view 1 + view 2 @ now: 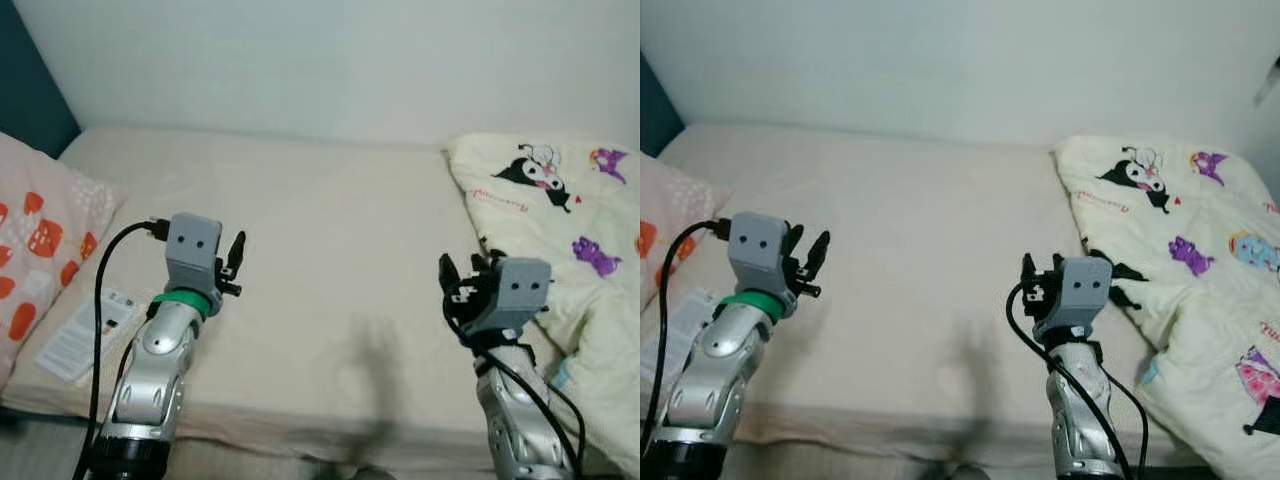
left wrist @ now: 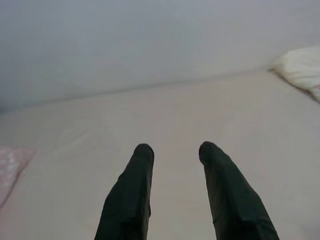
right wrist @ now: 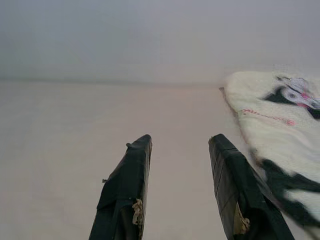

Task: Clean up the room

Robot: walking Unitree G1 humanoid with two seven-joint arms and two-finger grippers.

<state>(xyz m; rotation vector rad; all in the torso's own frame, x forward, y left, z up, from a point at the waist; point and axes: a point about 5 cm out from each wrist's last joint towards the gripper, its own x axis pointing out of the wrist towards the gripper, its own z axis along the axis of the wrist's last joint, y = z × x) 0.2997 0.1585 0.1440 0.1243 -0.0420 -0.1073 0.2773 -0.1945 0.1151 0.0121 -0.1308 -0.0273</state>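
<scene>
A bed with a bare cream sheet [image 1: 330,240] lies in front of me. A pale yellow blanket [image 1: 570,210] printed with cartoon characters is bunched up on its right side. My left gripper [image 2: 175,150] hovers open over the left part of the sheet, nothing between its fingers. My right gripper [image 3: 180,142] is raised open near the blanket's left edge, also holding nothing. Both arms [image 1: 160,370] reach forward over the bed's front edge.
A pink pillow [image 1: 40,240] with red and white patterns lies at the bed's left end. A white leaflet [image 1: 90,330] rests on the sheet beside it, near the front left. A pale wall [image 1: 340,60] runs behind the bed.
</scene>
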